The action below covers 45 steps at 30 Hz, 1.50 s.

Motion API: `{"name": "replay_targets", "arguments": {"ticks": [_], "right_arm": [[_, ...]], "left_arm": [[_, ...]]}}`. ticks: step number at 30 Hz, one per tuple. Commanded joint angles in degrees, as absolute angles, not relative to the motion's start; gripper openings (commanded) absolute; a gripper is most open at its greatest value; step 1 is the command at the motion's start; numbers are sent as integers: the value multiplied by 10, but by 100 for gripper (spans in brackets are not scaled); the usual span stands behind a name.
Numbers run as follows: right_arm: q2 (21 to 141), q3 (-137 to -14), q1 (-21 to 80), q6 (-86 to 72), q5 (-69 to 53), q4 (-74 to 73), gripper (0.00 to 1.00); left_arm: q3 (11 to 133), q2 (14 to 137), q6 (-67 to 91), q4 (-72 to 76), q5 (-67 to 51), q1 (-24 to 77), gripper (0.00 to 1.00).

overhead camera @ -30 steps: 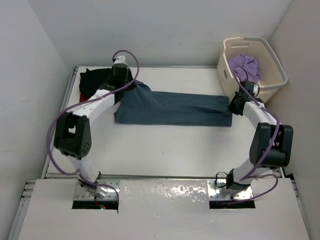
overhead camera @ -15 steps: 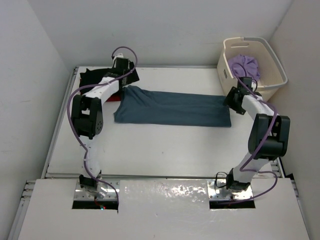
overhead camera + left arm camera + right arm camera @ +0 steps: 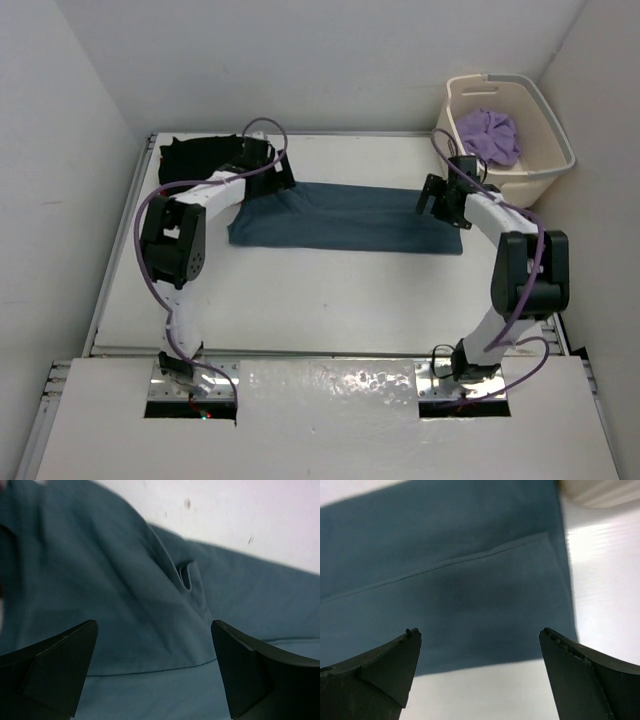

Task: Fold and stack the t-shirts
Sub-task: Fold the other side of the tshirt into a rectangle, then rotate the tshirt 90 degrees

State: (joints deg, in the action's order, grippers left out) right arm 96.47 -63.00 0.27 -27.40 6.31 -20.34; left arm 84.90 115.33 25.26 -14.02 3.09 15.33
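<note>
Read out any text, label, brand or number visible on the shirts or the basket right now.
None can be read. The teal-blue t-shirt is plain cloth in every view, with no print or tag showing. The black t-shirt, the lavender t-shirt and the basket show no lettering from overhead.

Both tools have let go of the dark teal-blue t-shirt [image 3: 345, 217]. The left tool [image 3: 283, 172], which a second ago pinched the shirt's upper left corner into a raised peak, now stands with its jaws wide above that end, and the cloth has dropped to the table. The right tool [image 3: 437, 198] has spread its jaws too and moved from the shirt's right edge leftward over the cloth. The left arm's elbow has drawn in, uncovering more of the black t-shirt [image 3: 195, 158].
</note>
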Motion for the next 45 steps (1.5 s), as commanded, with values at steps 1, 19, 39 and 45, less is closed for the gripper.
{"name": "replay_targets", "arguments": {"ticks": [1,19,39,45], "right_arm": [[1027,-666,11,-269,32,-180,99],[852,-317,246,-337,-64,-149,99],[918,-469,562,-206,-299,-59,99],[853,-542,494,-192,-164,-148,99]], "left_arm": [[840,1179,280,-126,3,160,96],[1317,1569,286,-121,-153,209,100],[1373,1670,468,175,-141,258,100],[1353,1587,429,163,-161,241,100]]}}
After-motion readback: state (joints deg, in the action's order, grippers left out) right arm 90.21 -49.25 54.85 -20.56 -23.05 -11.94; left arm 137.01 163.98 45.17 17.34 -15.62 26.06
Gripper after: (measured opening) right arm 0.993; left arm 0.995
